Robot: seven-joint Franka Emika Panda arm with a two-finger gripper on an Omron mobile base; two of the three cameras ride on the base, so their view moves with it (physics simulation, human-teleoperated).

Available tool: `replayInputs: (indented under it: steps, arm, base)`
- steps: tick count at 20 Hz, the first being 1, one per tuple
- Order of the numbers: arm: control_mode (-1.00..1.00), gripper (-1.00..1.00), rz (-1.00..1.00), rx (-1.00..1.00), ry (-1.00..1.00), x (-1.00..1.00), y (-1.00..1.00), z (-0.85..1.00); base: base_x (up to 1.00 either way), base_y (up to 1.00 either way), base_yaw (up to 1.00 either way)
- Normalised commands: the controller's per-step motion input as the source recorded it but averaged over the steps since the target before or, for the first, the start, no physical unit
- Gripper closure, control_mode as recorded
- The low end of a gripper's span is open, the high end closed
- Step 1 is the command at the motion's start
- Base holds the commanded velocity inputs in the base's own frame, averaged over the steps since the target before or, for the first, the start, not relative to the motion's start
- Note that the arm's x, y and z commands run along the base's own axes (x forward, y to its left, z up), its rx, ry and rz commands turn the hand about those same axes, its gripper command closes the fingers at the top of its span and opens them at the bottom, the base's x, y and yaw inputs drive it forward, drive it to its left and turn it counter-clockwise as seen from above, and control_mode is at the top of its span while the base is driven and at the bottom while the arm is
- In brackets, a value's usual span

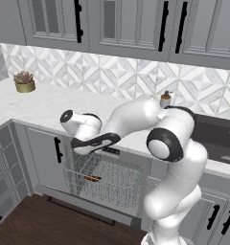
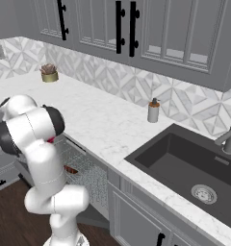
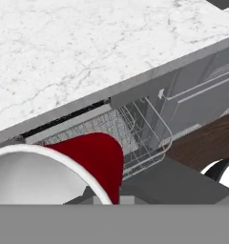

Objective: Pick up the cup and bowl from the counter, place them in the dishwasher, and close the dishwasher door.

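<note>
Over dishwasher (image 1: 105,184), cup (image 3: 64,171) in clamped gripper (image 1: 98,142)

A long white marble-patterned counter (image 1: 50,107) with faint grey veining runs beneath a patterned tile backsplash. A small potted succulent (image 1: 24,82) sits on it near the far left end, and a grey soap dispenser bottle (image 2: 153,111) stands upright just beside the dark sink (image 2: 185,161)
</note>
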Motion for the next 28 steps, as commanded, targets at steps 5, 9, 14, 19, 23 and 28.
replayInputs:
  steps: [5,9,14,19,23,28]
  arm:
    - [-1.0,1.0,0.18,0.0,0.02,-0.47,0.02,-0.67]
    - [-1.0,1.0,0.23,-0.1,0.04,-0.04,0.09,-0.7]
    - [-1.0,1.0,0.07,-0.2,0.0,0.03,0.2,-0.72]
    - [-1.0,1.0,-0.04,-0.16,-0.01,0.21,0.14,-0.43]
    - [-1.0,1.0,-0.06,-0.17,0.03,0.14,0.13,-0.29]
    - [-1.0,1.0,-0.15,-0.16,-0.01,0.06,0.21,-0.28]
  base:
    - [0.0,0.0,0.0]
    - [0.0,0.0,0.0]
    - [0.0,0.0,0.0]
    - [0.0,0.0,0.0]
    - [0.0,0.0,0.0]
    - [0.0,0.0,0.0]
